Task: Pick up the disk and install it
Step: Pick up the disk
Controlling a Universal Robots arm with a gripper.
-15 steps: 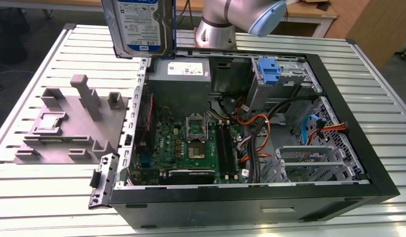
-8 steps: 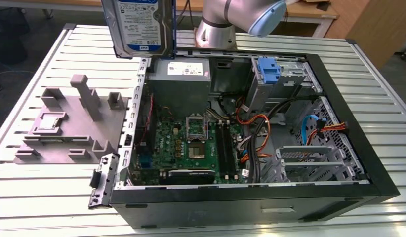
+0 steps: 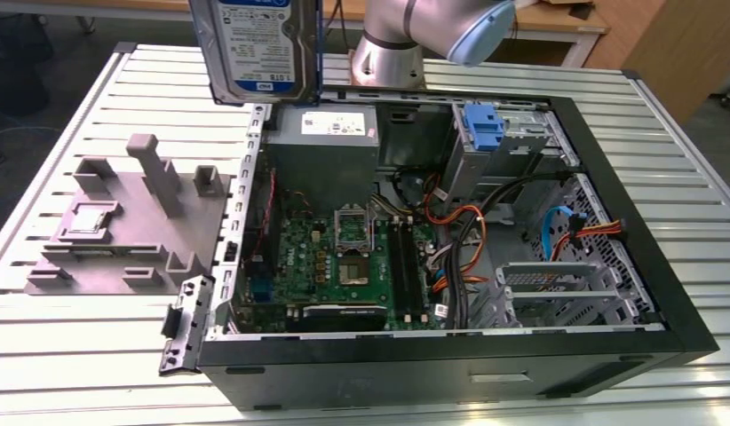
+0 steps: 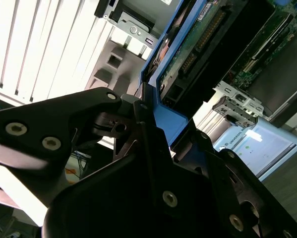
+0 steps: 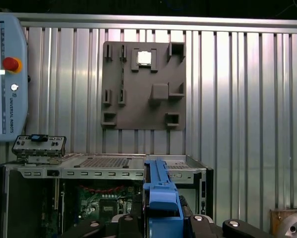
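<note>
In the exterior view the disk hangs upright at the upper edge, label facing the camera, its lower end just above the rear corner of the open computer case on the exterior view's left. The silver arm stands behind the case. A grey fixture plate lies on the slatted table beside the case, and a blue bracket sits in the drive bay at the back of the case

In the second wrist view the gripper has its black fingers closed narrowly on the blue carrier frame at one end of the disk, whose circuit-board side is turned to the camera

In the first wrist view the disk's blue frame edge rises from between the gripper's clamped fingers, over the case. Beyond lies the fixture plate with a small silver chip in one pocket, and a teach pendant rests at the side
</note>
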